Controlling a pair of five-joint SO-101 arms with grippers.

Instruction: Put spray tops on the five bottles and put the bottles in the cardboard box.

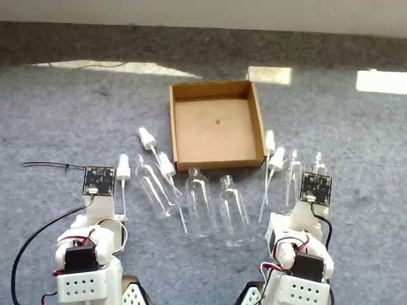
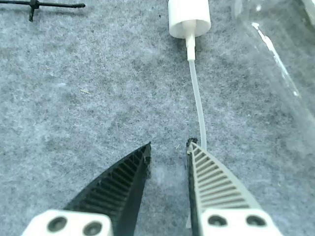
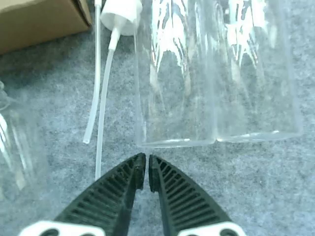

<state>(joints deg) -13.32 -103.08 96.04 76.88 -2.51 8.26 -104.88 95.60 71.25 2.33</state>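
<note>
Bottles point(image 1: 198, 200): five, lying on grey carpet point(image 1: 63, 114) just in front of box point(image 1: 216, 136), whose floor shows bare. Spray tops point(image 1: 166, 164) lie loose among them. Left gripper point(image 2: 168, 152) is low over the carpet, gap narrow, beside one top's tube point(image 2: 198, 108). Right gripper point(image 3: 146, 164) is pinched nearly closed on nothing, near two bottle bases.

The high camera looks steeply down over the surface point(image 1: 63, 114), facing the box point(image 1: 216, 124). The left wrist camera peers close past the left claw point(image 2: 169, 147) at a spray top point(image 2: 189, 17). The right wrist camera peers past the right claw point(image 3: 146, 161) at two bottles point(image 3: 177, 73). The high view shares both.
</note>
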